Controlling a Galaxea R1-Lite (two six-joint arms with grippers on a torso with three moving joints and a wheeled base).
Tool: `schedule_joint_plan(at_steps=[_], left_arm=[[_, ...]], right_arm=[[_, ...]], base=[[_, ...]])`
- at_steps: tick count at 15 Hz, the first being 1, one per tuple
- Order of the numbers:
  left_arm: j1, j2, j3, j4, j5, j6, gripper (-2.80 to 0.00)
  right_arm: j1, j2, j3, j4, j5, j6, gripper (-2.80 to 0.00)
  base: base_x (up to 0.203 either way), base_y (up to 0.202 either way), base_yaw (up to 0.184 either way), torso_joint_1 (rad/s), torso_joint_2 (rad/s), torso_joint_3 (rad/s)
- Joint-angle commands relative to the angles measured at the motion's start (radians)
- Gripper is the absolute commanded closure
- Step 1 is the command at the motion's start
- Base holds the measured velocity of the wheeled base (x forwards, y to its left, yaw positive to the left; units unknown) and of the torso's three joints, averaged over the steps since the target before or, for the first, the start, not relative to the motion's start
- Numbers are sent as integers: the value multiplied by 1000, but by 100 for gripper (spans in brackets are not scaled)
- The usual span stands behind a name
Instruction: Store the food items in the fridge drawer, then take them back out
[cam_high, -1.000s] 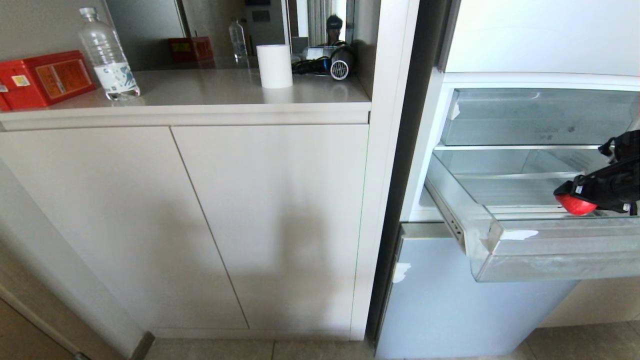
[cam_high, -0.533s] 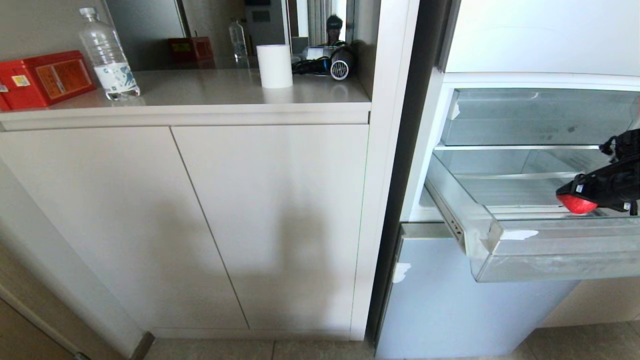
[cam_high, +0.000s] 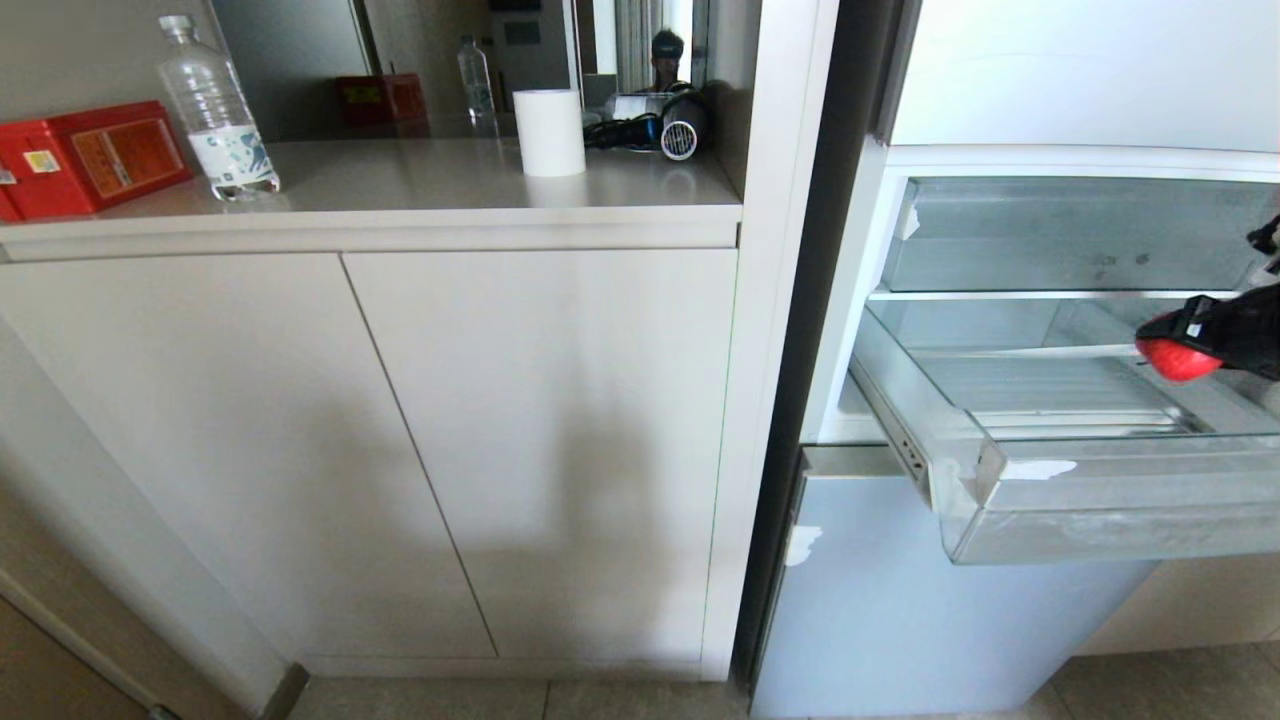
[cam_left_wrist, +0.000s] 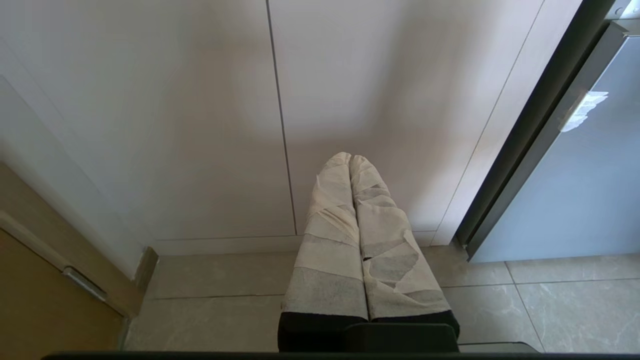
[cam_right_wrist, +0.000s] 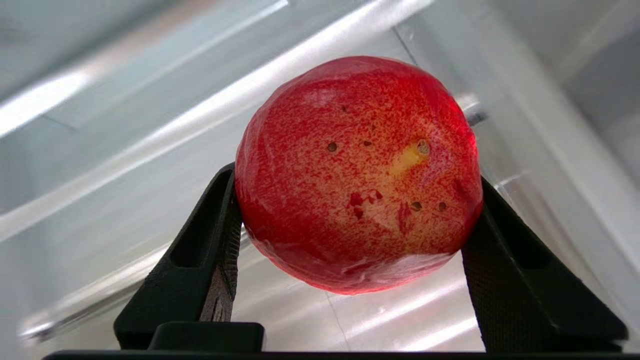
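Note:
The one food item in view is a glossy red apple with a yellow-speckled patch. My right gripper is shut on it, one black finger pressed to each side. The apple hangs in the air above the floor of the pulled-out fridge drawer, at the right edge of the head view. The drawer is a wide clear tray with a tall frosted front and a white tape scrap at its near corner. My left gripper is parked low by the cabinet doors, its tape-wrapped fingers shut together.
A shorter clear bin sits above the drawer. A pale blue-grey fridge door panel lies below it. Left of the fridge a cabinet counter bears a red box, a water bottle, a white roll and a hair dryer.
My right gripper has closed on the apple and lifted it from the drawer floor, up and to the right. The left arm stays still.

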Motion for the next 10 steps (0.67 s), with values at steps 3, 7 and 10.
schedule_joint_plan(at_steps=[3,7,10], left_arm=[[0,2,0,2,0,1,0],[0,2,0,0,0,-1,0],[0,2,0,0,0,1,0]], right_arm=[[0,-201,123,2,2,4,0],[-13,-449,279,2,2,17,0],[-52,-703,517,1,2,17,0]], base=[[0,0,0,0,0,0],[0,0,0,0,0,0],[0,0,0,0,0,0]])
